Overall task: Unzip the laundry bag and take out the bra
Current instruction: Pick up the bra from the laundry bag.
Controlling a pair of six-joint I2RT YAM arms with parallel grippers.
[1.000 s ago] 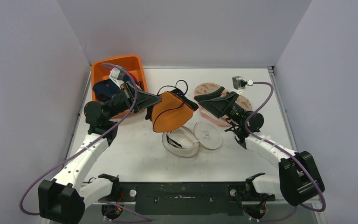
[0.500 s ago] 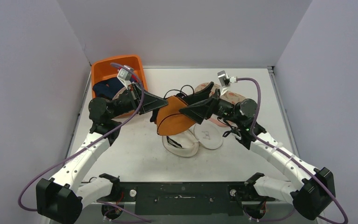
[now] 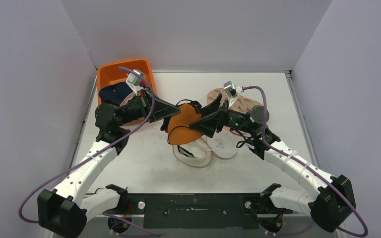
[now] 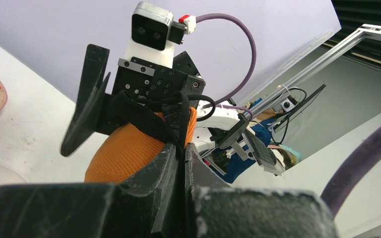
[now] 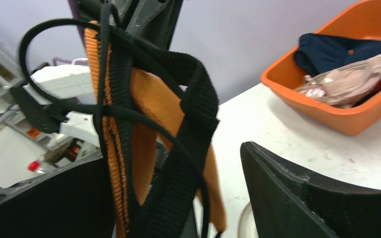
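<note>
White table (image 3: 144, 163), lilac walls around it. Above its middle hangs the bra (image 3: 183, 130), a rounded orange knit cup bound in black webbing, with thin cord loops. The left gripper (image 3: 171, 108) has its fingers pressed together on the cup's black-edged rim. The right gripper (image 3: 206, 119) stands wide apart, one finger on either side of the straps. Beneath lies the bag (image 3: 192, 152), a white round shell lying open. An orange plastic bin (image 3: 110, 74) of clothes sits at the far left corner. Bare table runs from the bag to the near edge.
</note>
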